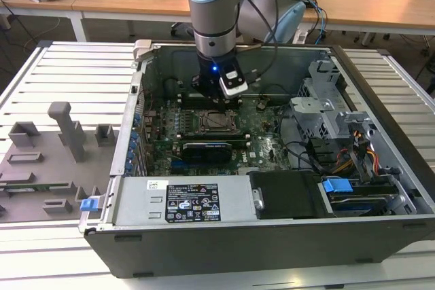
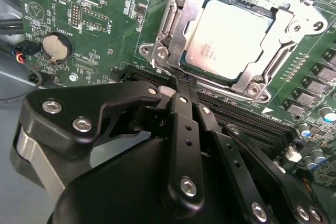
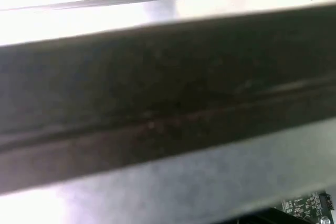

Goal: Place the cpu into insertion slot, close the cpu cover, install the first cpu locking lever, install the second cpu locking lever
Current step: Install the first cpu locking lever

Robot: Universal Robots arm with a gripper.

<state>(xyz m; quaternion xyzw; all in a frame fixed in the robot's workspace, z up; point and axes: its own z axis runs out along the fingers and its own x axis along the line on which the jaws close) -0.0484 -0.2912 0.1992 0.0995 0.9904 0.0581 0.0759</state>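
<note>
The cpu (image 2: 228,38) lies silver face up in the insertion slot (image 2: 157,51) on the green motherboard (image 2: 105,3). The grey metal cpu cover (image 2: 286,27) lies flat around it, and the chip shows through its window. My black gripper (image 2: 176,88) is shut, its tips just beside one corner of the socket frame. I cannot tell whether a thin lever sits between the tips. In the exterior view the gripper (image 1: 213,94) hangs inside the open computer case, just behind the cpu (image 1: 216,121).
A long black expansion card (image 1: 211,149) lies in front of the socket. The power supply (image 1: 190,202), drive cage (image 1: 326,110) and cables (image 1: 353,154) line the case. Memory slots (image 2: 252,119) and a coin battery (image 2: 56,45) lie close to the gripper. A grey fixture tray (image 1: 47,154) lies outside.
</note>
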